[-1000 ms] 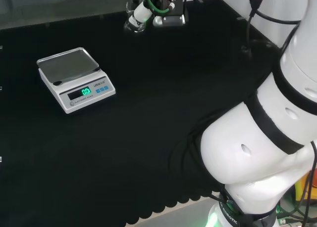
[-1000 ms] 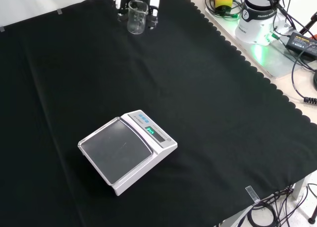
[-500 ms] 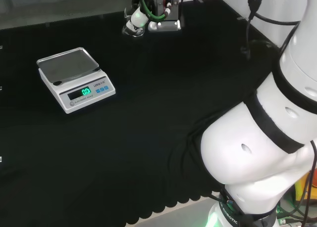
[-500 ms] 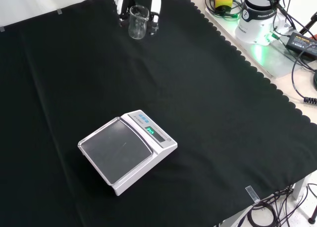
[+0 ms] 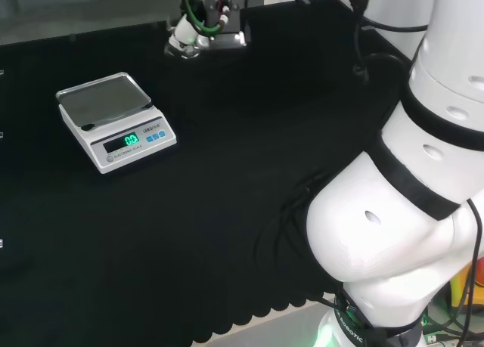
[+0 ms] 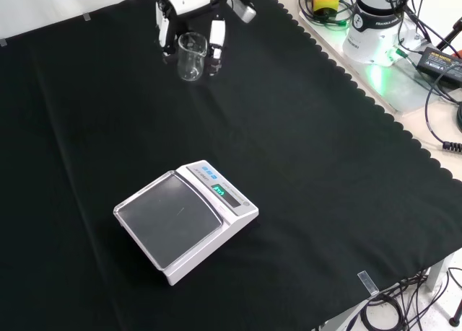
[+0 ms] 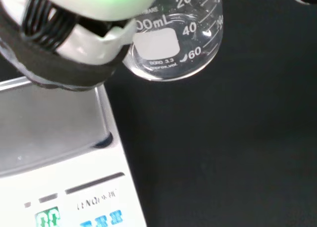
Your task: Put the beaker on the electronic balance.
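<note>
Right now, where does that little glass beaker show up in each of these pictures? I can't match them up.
Head view: the beaker is at the top, left of centre, under the hand.
Front view: the beaker is near the top, between the hand's fingers.
Wrist view: the beaker is close up.
Shared landmark: the electronic balance.

Bench under black cloth (image 6: 310,143), scalloped hem along the upper-right edge in the front view. One item rests on it: white balance (image 6: 186,219) (image 5: 115,120), steel pan toward the front camera, lit green display. Cloth around it bare.
</note>
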You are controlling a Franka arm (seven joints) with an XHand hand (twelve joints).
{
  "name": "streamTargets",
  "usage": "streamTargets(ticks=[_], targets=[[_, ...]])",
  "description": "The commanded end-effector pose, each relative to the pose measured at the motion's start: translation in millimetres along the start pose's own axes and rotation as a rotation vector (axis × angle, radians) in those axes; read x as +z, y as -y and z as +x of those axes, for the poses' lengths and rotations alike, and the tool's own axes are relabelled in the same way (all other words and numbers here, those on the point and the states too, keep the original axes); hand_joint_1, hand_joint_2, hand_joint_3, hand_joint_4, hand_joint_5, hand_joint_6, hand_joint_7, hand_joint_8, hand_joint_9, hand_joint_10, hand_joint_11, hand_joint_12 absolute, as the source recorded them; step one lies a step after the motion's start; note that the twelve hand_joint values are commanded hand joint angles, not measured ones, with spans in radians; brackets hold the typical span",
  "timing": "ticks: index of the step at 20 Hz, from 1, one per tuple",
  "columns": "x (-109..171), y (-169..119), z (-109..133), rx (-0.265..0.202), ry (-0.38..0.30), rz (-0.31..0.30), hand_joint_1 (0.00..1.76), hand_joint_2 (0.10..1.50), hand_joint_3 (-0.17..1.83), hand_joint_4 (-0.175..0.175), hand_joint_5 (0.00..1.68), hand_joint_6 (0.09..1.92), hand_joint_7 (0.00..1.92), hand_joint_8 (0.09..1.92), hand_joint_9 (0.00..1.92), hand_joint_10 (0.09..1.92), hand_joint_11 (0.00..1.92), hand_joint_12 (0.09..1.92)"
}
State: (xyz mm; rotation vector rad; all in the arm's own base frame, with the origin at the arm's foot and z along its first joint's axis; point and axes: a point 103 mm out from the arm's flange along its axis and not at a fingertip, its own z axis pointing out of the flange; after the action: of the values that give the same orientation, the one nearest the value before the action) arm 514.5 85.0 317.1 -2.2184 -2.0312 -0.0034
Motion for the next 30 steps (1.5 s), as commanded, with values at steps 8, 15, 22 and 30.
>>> streamTargets(ticks=[8, 15, 22, 30], targets=[[71.1, -117.2, 137.2, -0.228, -0.043, 0.147, 1.18, 0.52, 0.85, 0.08, 1.37, 0.59, 1.84, 0.14, 1.92, 0.11, 1.28, 0.92], [100.6, -142.8, 183.4, -0.259, -0.083, 0.193, 1.18, 0.52, 0.85, 0.078, 1.37, 0.59, 1.84, 0.13, 1.92, 0.11, 1.28, 0.92], [122.3, -149.6, 210.1, -0.268, -0.096, 0.219, 1.18, 0.52, 0.86, 0.075, 1.38, 0.59, 1.84, 0.13, 1.92, 0.11, 1.28, 0.92], [146.7, -156.3, 209.6, -0.239, -0.094, 0.243, 1.18, 0.52, 0.86, 0.071, 1.37, 0.59, 1.85, 0.13, 1.92, 0.12, 1.28, 0.93]])
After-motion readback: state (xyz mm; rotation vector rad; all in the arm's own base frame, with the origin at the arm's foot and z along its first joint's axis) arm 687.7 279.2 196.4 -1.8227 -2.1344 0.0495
